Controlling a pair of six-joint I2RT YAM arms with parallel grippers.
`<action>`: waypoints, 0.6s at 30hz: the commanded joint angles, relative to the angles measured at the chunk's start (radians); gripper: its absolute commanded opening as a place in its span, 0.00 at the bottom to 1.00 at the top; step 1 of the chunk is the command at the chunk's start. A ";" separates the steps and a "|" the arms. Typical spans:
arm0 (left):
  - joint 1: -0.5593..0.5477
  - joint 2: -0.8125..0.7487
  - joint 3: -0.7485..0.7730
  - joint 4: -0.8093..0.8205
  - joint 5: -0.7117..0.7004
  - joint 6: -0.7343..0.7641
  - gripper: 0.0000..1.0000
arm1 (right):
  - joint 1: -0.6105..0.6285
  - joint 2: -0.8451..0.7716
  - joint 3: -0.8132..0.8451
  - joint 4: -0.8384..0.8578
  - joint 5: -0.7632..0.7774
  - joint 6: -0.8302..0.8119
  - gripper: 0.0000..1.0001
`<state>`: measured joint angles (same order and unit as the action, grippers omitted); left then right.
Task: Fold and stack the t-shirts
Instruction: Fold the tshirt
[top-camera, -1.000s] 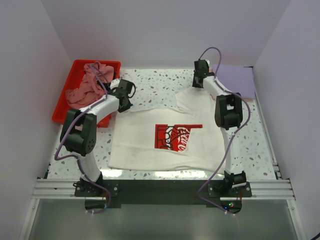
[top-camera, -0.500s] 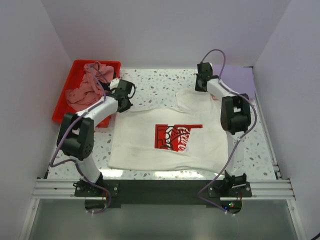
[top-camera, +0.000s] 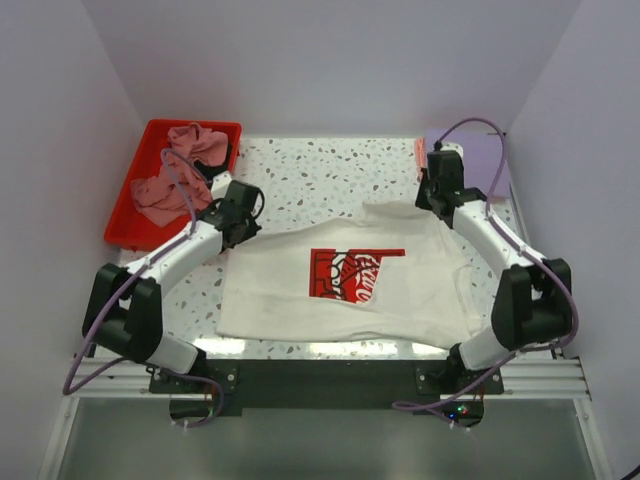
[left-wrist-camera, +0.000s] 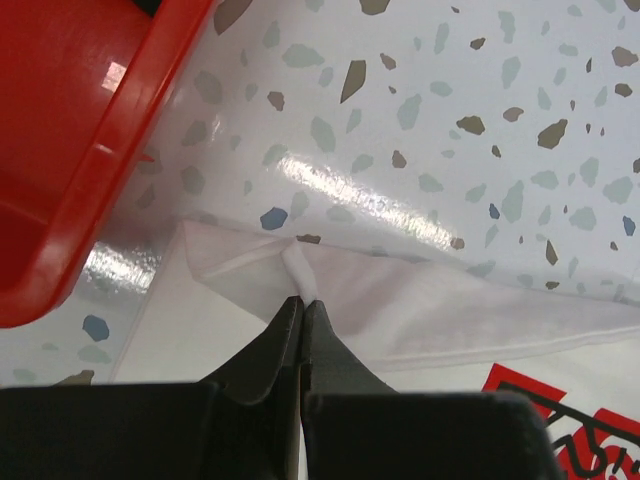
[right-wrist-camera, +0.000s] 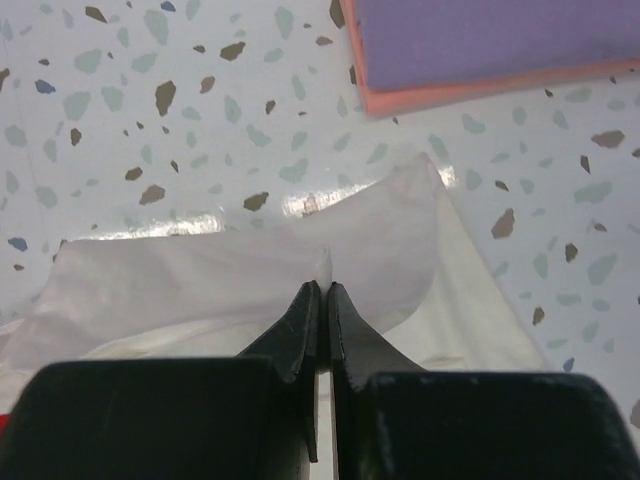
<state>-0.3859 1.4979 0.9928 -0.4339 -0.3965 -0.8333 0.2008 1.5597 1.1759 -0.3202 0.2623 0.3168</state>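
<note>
Far left there's a red tray (top-camera: 122, 222) with a heap of pink shirts (top-camera: 170, 175) crumpled inside. Just beside its near corner, the left gripper (left-wrist-camera: 302, 300) is clamped tight on the far-left corner of the white shirt (top-camera: 335, 285), with a little ridge of cloth squeezed between the fingers. That shirt sits mid-table (top-camera: 330, 175), mostly flat, with the red print facing up. Its far edge is doubled over where the grippers have it. Over on the right, the right gripper (right-wrist-camera: 322, 288) is pinched closed on the shirt's far-right part, which peaks up a bit off the table. Beyond it, in the far-right corner, a folded lavender shirt (top-camera: 470, 155) lies flat on top of a salmon one (right-wrist-camera: 470, 92), near the white shirt but not touching it.
</note>
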 joint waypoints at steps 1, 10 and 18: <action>-0.013 -0.102 -0.063 0.021 -0.022 -0.044 0.00 | -0.003 -0.168 -0.065 -0.068 0.057 0.034 0.00; -0.041 -0.257 -0.201 0.000 -0.016 -0.081 0.00 | -0.004 -0.450 -0.203 -0.220 0.112 0.057 0.00; -0.047 -0.335 -0.275 -0.035 -0.039 -0.109 0.00 | -0.004 -0.564 -0.257 -0.347 0.124 0.061 0.00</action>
<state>-0.4278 1.1973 0.7399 -0.4576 -0.3985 -0.9092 0.2005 1.0302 0.9241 -0.6014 0.3500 0.3637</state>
